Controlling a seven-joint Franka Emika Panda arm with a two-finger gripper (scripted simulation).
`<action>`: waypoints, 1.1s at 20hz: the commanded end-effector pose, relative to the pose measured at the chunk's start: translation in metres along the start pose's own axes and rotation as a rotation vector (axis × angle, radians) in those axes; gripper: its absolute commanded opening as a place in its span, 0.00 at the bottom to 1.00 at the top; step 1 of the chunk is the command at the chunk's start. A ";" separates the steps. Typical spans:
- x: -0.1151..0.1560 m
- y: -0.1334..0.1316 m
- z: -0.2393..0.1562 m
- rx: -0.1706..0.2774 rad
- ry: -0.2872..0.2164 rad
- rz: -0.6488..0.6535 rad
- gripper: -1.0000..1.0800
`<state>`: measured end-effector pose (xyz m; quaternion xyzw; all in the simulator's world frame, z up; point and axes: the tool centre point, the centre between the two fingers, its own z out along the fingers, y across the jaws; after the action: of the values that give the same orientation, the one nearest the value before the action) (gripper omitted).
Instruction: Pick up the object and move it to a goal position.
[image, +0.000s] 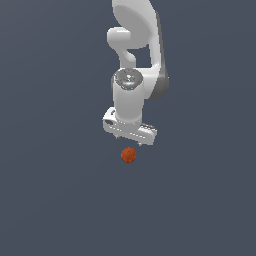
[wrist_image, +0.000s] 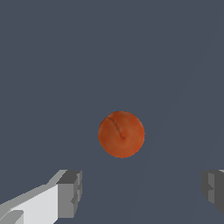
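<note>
Ball (image: 128, 155): small, orange-red, mottled; lying on plain dark grey floor (image: 50, 200), just nearer than the gripper in the exterior view.
Axis: round, so no long axis and no pointing direction; only a thin dark curved line on its surface (wrist_image: 121, 134).
Gripper (image: 130, 135): white, hanging above the ball, not touching.
Fingers (wrist_image: 70, 194): spread wide apart, nothing between, wider than the ball.
</note>
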<state>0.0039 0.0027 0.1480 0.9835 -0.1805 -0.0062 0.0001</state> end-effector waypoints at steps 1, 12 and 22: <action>0.001 -0.001 0.004 0.002 0.000 0.072 0.96; 0.005 -0.003 0.024 0.006 0.001 0.381 0.96; 0.009 -0.004 0.040 0.007 0.005 0.653 0.96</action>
<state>0.0124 0.0041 0.1100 0.8832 -0.4689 -0.0033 -0.0009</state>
